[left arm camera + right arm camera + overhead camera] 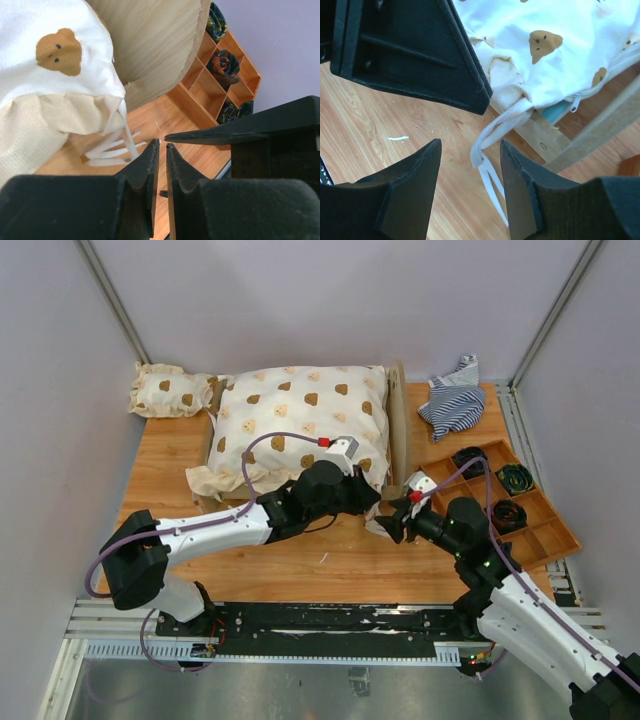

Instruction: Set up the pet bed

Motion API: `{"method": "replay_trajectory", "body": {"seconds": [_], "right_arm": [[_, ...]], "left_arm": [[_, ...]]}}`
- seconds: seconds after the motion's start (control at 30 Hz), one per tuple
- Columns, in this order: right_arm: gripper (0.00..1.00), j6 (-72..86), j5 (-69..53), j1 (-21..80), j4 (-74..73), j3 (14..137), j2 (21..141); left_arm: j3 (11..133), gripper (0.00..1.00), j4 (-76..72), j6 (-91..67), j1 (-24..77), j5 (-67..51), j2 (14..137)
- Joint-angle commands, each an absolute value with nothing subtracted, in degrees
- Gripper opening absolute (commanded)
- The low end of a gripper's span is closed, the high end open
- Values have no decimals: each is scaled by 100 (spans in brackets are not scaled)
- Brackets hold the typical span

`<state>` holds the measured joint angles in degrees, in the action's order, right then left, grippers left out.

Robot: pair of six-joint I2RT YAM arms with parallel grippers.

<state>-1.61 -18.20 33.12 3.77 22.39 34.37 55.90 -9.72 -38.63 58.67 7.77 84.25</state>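
Right gripper [470,145]: jaws about half open, grasping nothing. White fabric ties [487,172] hang loose in the gap between its fingers, and neither pad appears to touch them. It looks lined up to pinch the ties, probably to tug the cushion corner square.

Left gripper [161,145]: jaws almost together with a thin slit between them, nothing in it. The ties lie just ahead and to the left of its tips. The right gripper's finger crosses close on its right side. My guess is it is placed to steady that same corner.

Pet bed [398,410]: directly ahead of both grippers, near corner just beyond the fingertips. Pale wood, smooth grain, rounded end board standing upright, flat rail below.

Big cushion [300,420] fills the bed: soft cream cotton, brown bear print, ruffled beige hem, zip [575,102] at the corner. The hem spills over the near rail, so I judge it not fully seated.

Out past the right gripper's outer side: orange compartment tray [555,530] holding dark rolled cloths [515,478]. Small matching cushion [165,392] lies far beyond the left arm.
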Motion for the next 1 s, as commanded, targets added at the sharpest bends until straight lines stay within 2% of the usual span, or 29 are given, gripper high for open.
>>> {"method": "replay_trajectory", "body": {"seconds": [0.0,0.23,0.53,0.6,0.73,0.77,0.8,0.87,0.9,0.97], "right_arm": [[51,-86,-2142,3384,1370,2069,3631],[50,174,-1180,3394,1473,1922,3830],[56,319,-956,3701,2197,1276,3981],[57,251,-764,3728,2247,1306,4181],[54,168,-352,3748,2708,1200,4632],[50,145,-356,3748,2733,1243,4748],[41,141,-385,3747,2699,1311,4835],[11,184,-494,3761,2371,1514,4793],[2,192,-542,3766,2048,1660,4663],[0,233,-311,3779,1196,2048,4218]], "left_arm": [[5711,15,-928,-3969,5841,674,8159],[5565,15,-962,-3942,5813,815,8041],[5194,55,-567,-3890,5541,1320,7720],[5113,59,-537,-3824,5484,1379,7677],[4868,60,-635,-3716,5438,1476,7540],[4783,60,-714,-3710,5440,1470,7496],[4691,60,-840,-3697,5440,1451,7435],[4506,58,-1079,-3610,5440,1354,7355],[4327,55,-1280,-3469,5440,1258,7327],[4013,52,-1772,-3160,5436,1034,7328]]}}
